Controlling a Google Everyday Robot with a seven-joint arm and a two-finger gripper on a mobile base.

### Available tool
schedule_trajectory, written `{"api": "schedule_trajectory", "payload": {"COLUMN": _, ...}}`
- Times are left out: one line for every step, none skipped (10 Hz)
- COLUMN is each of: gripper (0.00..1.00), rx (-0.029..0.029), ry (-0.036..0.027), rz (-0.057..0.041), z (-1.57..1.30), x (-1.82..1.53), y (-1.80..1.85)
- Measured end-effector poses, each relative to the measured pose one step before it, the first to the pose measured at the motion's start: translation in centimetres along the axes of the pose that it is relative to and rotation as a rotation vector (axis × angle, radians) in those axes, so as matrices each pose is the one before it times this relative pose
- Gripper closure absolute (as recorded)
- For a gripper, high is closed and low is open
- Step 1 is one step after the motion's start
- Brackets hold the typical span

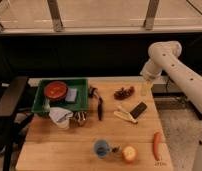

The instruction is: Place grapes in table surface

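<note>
Near edge of the table [54, 150]: a cup [100, 148], apple [129, 153] and carrot [156, 143] are set in a rough row, well apart from the work zone.

Mid-table: a phone [139, 110] is seen with a pale item [125, 116] just beside it, both just in front of the grapes. A black tool [99, 107] is laid to their left. Further left, a red bowl [56, 90] is held in the green tray [64, 80].

The grapes [124, 93] are found on the bare planks, far-right part of the top, outside the tray, with no contact to any other item that can be made out.

The gripper [146, 88] is held just right of the grapes, well above the table near the far-right edge, apart from the bunch. Whether it is spread or pressed together cannot be told. The arm [166, 55] is bent in from the right.

Judgement: the placing looks not yet begun, though the bunch is already borne by the table, so the step in hand is taken to be the approach to grasp it. A move left to above the grapes is advised first. The sweep to the left should be made well above the bunch, or it could be dragged or rolled. The phone in front should be kept clear of too.

Writing: no brand, label or text can be read anywhere.
</note>
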Motion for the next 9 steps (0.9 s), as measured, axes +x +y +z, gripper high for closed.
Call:
{"api": "schedule_trajectory", "payload": {"gripper": 0.2, "rx": -0.00796, "ry": -0.01241, "rz": -0.04878, "z": 0.557, "x": -1.087, "y": 0.159}}
{"api": "schedule_trajectory", "payload": {"gripper": 0.2, "rx": -0.00059, "ry": -0.00639, "rz": -0.06461, "z": 0.893, "x": -1.011, "y": 0.236}}
{"api": "schedule_trajectory", "payload": {"gripper": 0.2, "rx": 0.00179, "ry": -0.00527, "rz": -0.05206, "z": 0.814, "x": -0.996, "y": 0.172}}
{"api": "schedule_trajectory", "payload": {"gripper": 0.2, "rx": 0.00275, "ry": -0.00591, "rz": -0.05915, "z": 1.131, "x": -1.557, "y": -0.037}}
{"api": "schedule_trajectory", "payload": {"gripper": 0.2, "rx": 0.00085, "ry": -0.00275, "rz": -0.04459, "z": 1.063, "x": -1.335, "y": -0.275}}
{"api": "schedule_trajectory", "payload": {"gripper": 0.2, "rx": 0.00111, "ry": 0.0035, "rz": -0.0276, "z": 0.741, "x": -0.537, "y": -0.402}}
{"api": "schedule_trajectory", "payload": {"gripper": 0.2, "rx": 0.00065, "ry": 0.00129, "rz": -0.02263, "z": 0.824, "x": -0.437, "y": -0.941}}
{"api": "schedule_trajectory", "payload": {"gripper": 0.2, "rx": -0.00497, "ry": 0.00471, "rz": -0.00863, "z": 0.895, "x": 0.031, "y": -1.062}}
{"api": "schedule_trajectory", "payload": {"gripper": 0.2, "rx": -0.00759, "ry": 0.00389, "rz": -0.00461, "z": 1.156, "x": -0.16, "y": -0.733}}
